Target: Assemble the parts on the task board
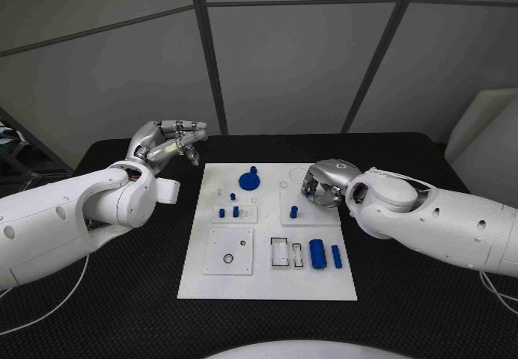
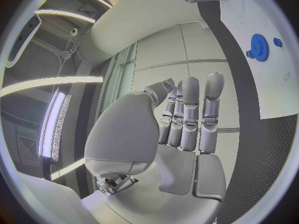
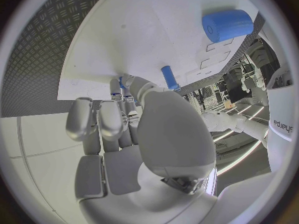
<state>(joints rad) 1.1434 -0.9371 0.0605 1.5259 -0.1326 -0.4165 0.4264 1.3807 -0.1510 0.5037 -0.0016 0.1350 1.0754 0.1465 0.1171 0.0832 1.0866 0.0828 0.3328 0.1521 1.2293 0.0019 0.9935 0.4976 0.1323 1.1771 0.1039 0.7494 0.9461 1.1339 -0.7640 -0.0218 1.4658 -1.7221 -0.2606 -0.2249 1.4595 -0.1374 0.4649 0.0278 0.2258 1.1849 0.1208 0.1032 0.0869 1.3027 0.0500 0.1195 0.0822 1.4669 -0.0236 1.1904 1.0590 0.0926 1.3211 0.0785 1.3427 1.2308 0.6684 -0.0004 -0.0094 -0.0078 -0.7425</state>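
1. The white rectangular task board (image 1: 268,288) lies mid-frame on the black table (image 1: 432,314), carrying a blue toothed gear (image 1: 249,179) near its top and a thick blue cylinder (image 1: 317,253) lower right.
2. The right hand (image 1: 324,185) hovers over the board's upper right, fingers curled toward a small blue peg (image 3: 169,77) (whether it grips, I cannot tell).
3. The left hand (image 1: 171,142) sits upper left, off the board, fingers straight, holding nothing.

Black table (image 1: 108,314) (textured top), white task board (image 1: 270,288) lying flat
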